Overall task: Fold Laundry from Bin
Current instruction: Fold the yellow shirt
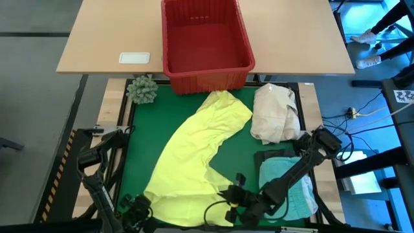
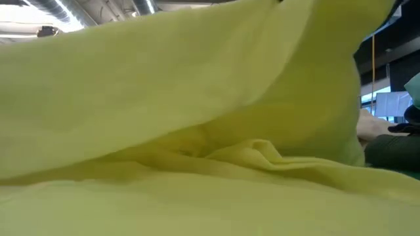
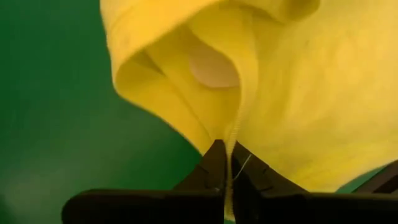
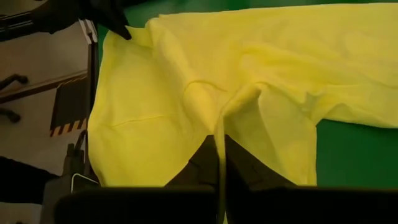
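Observation:
A bright yellow garment (image 1: 197, 152) lies spread on the green mat (image 1: 149, 120), reaching from just below the red bin (image 1: 206, 42) to the near edge. My left gripper (image 1: 139, 207) is shut on the garment's near left corner. My right gripper (image 1: 236, 194) is shut on the garment's near right edge. In the low view the yellow cloth (image 2: 197, 131) fills almost the whole picture. A light turquoise garment (image 1: 288, 188) and a dark one (image 1: 275, 156) lie at the near right, under my right arm. My left gripper pinches a folded edge of the yellow cloth (image 3: 231, 146) between its two fingers, slanting steeply down from the near left. The cloth curls up in loose folds beyond the fingertips (image 3: 214, 163), and the rest lies on the mat. My right gripper pinches a raised ridge of the yellow cloth (image 4: 219, 134) between its two fingers, slanting down from the near right. The ridge runs up from the fingertips (image 4: 205, 163) as a narrow fold. The cloth around it stays spread on the mat.
A cream-white cloth bundle (image 1: 275, 113) lies at the mat's far right. A green spiky ball (image 1: 142, 89) sits at the far left corner. The bin stands on a wooden table (image 1: 103, 39) beyond the mat, next to a white card (image 1: 134, 57).

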Controlling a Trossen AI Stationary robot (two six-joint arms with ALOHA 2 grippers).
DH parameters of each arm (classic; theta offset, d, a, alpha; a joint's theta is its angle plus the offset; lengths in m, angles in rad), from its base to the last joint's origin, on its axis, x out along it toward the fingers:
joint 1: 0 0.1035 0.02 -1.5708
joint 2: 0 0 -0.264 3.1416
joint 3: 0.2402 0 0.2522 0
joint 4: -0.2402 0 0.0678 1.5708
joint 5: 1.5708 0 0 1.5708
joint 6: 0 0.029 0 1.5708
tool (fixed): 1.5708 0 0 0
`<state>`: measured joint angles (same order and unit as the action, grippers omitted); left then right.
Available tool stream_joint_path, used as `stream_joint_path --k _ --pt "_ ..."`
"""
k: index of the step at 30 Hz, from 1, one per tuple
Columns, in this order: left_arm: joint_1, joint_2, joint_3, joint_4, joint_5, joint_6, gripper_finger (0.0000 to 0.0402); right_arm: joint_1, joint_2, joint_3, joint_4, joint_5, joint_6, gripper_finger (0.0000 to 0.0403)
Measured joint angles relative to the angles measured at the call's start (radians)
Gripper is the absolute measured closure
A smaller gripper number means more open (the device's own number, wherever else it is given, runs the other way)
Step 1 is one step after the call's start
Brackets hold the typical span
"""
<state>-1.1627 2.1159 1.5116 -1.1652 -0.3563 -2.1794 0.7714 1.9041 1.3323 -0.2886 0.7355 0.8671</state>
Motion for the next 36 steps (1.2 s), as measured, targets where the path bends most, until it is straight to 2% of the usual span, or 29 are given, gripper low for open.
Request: stream_joint_path --k 6,12,21,25,27,30,36 --pt "0.002 0.0 0.0 -0.04 -0.069 0.014 0.0399 0.015 0.0 0.008 -0.001 0.028 0.001 0.0401" --pt "0.004 0.0 0.01 -0.066 -0.076 0.09 0.0385 -0.012 0.0 0.067 -0.003 0.011 -0.069 0.0402" --pt "0.004 -0.001 0.135 -0.211 0.005 0.279 0.0324 -0.073 0.0 0.108 -0.006 -0.057 -0.14 0.0402" --pt "0.007 -0.002 0.194 -0.289 -0.026 0.29 0.029 -0.082 -0.004 0.108 -0.001 -0.066 -0.142 0.0402" --pt "0.014 -0.002 0.209 -0.27 -0.091 0.313 0.0278 -0.085 -0.017 0.108 -0.001 -0.066 -0.144 0.0402" --pt "0.038 -0.002 0.212 -0.178 -0.175 0.427 0.0269 -0.088 -0.047 0.108 0.003 -0.048 -0.161 0.0402" --pt "0.106 -0.002 0.207 -0.034 -0.245 0.625 0.0269 -0.108 -0.13 0.108 0.003 -0.014 -0.219 0.0402"
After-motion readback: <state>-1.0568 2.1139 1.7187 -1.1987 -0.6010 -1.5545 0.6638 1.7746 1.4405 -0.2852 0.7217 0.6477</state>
